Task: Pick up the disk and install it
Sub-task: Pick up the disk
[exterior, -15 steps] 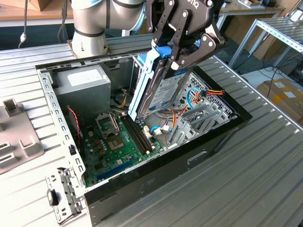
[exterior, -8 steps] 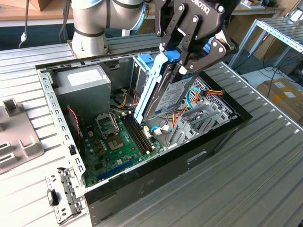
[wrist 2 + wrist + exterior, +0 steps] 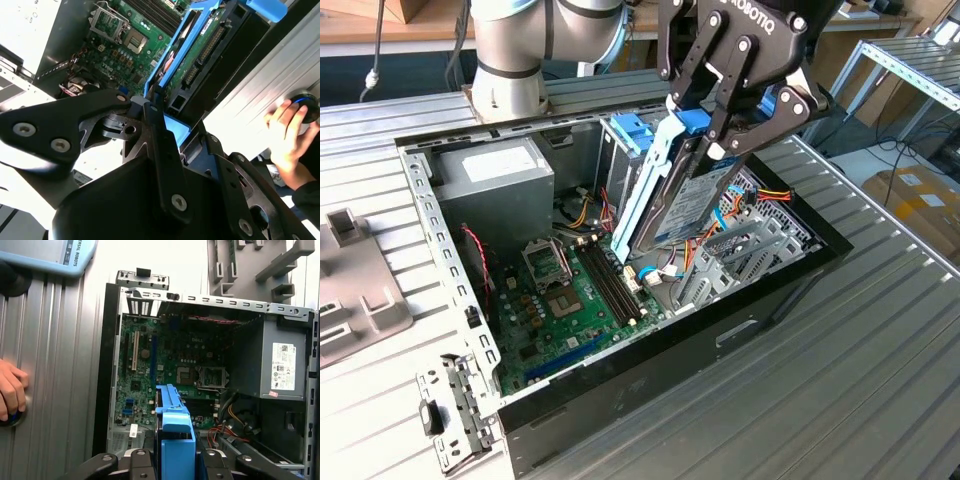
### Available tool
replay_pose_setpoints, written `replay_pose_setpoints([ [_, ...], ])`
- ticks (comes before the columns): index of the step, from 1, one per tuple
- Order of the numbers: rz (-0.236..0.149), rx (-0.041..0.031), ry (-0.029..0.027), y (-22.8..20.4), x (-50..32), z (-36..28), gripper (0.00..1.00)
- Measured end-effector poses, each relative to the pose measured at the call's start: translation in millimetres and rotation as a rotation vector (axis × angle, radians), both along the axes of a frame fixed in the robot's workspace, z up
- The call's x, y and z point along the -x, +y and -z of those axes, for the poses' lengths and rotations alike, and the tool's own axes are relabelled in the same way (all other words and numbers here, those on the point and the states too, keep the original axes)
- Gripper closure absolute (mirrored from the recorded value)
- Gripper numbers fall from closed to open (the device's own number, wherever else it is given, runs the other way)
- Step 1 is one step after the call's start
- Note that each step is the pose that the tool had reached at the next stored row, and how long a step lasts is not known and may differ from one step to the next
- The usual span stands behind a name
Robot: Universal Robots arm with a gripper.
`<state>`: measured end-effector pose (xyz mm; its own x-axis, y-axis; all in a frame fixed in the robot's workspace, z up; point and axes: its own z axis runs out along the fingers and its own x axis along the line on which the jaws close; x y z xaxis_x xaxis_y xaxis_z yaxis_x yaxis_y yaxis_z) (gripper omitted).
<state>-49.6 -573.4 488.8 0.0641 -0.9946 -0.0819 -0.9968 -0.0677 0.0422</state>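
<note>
Blue plastic rails framed the disk [image 3: 692, 200], and there it was, up in the air, clamped at its upper end by the black tool [image 3: 755, 125], whose fingers were closed tight onto it from both sides. In the exterior view the disk hung steeply tilted over the open computer case [image 3: 720, 330], label side facing the exterior view's right, its lower end dipping down among the cables [image 3: 760, 190] near the middle of the case; whether it touched anything down there could not be told. Below and to the exterior view's left lay the green motherboard [image 3: 560, 300], and at the far left corner of the case sat the grey power supply [image 3: 490, 170]. A light-blue bracket [image 3: 630, 130] stood at the far wall, just behind the disk. In the second wrist view the tool [image 3: 175, 130] gripped the disk [image 3: 200, 50] with its circuit-board underside showing. In the first wrist view the disk [image 3: 172, 415] pointed edge-on into the case from between the tool [image 3: 175, 460] fingers. Out on the ribbed metal bench [image 3: 840, 400], a person's hand [image 3: 285, 130] rested at a round black-and-blue knob [image 3: 306, 107].
</note>
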Motion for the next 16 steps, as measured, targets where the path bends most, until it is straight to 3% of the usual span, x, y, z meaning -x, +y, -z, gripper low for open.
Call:
replay_pose_setpoints([
  [16,0.000,0.0002,0.0000,-1.2,-8.1,0.8,0.63],
])
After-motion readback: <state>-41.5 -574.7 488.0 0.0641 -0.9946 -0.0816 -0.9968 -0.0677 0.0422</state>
